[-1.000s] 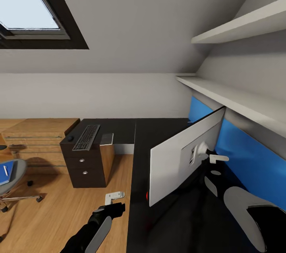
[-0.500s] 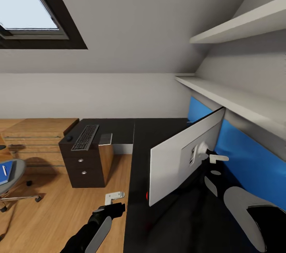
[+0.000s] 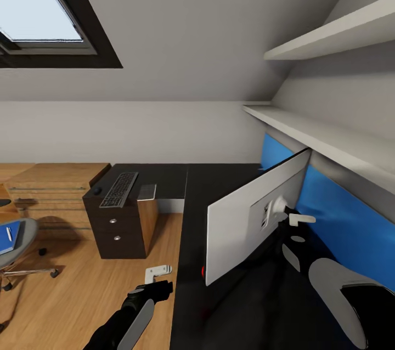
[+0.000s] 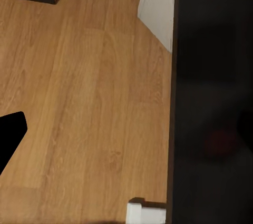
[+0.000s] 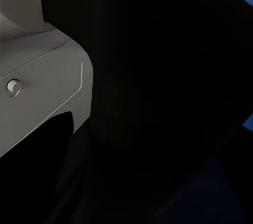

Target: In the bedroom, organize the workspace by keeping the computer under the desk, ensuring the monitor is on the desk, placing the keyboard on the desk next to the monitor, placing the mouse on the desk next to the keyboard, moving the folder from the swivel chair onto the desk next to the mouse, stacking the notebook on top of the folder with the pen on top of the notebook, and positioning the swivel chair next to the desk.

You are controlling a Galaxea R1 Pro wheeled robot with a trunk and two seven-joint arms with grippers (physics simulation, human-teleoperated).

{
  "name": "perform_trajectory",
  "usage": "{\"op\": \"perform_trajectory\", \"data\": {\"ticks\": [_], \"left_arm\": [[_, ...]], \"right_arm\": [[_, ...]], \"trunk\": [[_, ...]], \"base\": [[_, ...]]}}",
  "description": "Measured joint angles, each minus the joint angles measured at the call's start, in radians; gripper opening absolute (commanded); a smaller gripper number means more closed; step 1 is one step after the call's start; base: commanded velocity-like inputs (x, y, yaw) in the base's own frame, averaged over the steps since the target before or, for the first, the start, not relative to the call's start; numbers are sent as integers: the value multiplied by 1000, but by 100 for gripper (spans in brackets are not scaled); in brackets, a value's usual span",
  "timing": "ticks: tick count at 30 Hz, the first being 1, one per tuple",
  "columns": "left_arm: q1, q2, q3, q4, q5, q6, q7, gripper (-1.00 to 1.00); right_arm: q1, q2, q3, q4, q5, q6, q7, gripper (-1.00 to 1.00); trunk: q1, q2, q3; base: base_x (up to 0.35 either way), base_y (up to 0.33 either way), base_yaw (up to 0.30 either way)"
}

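The monitor (image 3: 255, 218) is gripped at its rear by the right gripper (image 3: 285, 214), tilted above the tabletop (image 3: 219, 185); the left gripper (image 3: 159, 278) is seen released.

The long black desk surface (image 3: 219, 185) looks glossy and smooth. The floor (image 3: 66, 295) is light wood with grain lines. The drawer knobs (image 3: 113, 222) shine like silver metal. The grey chair seat (image 3: 24, 237) looks like soft cloth.

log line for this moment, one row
monitor: held above desk, back facing camera | right gripper: at monitor's back | keyboard: on desk | folder: on chair
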Motion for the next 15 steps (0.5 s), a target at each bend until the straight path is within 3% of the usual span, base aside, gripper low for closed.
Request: {"op": "perform_trajectory", "data": {"ticks": [15], "left_arm": [[0, 0, 0, 1, -1, 0, 0, 100]], "right_arm": [[0, 0, 3, 0, 0, 0, 1, -100]], "trunk": [[0, 0, 0]], "base": [[0, -41, 18]]}}
